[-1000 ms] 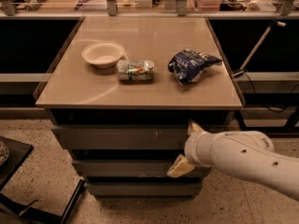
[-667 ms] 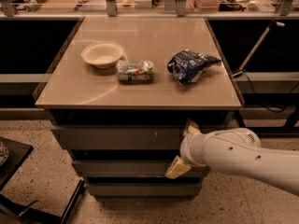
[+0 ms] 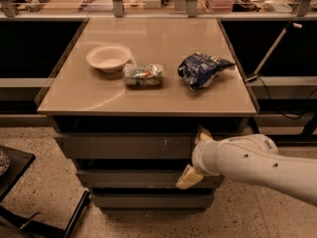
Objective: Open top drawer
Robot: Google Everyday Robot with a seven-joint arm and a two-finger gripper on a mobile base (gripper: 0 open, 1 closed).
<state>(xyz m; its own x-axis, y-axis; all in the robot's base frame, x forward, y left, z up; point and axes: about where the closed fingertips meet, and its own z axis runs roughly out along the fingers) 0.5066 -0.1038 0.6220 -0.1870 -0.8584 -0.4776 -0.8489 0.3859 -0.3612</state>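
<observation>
The gripper (image 3: 192,157) sits against the right end of the drawer (image 3: 124,147) under the table (image 3: 148,100), its fingers spread wide, one high, one low.

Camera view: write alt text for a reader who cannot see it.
The gripper, fingers apart, is at the right end of the top drawer, under a tan tabletop holding a white bowl, a can and a blue bag.

Cream gripper (image 3: 195,155) against grey, white-scuffed top drawer (image 3: 124,146) front.
</observation>
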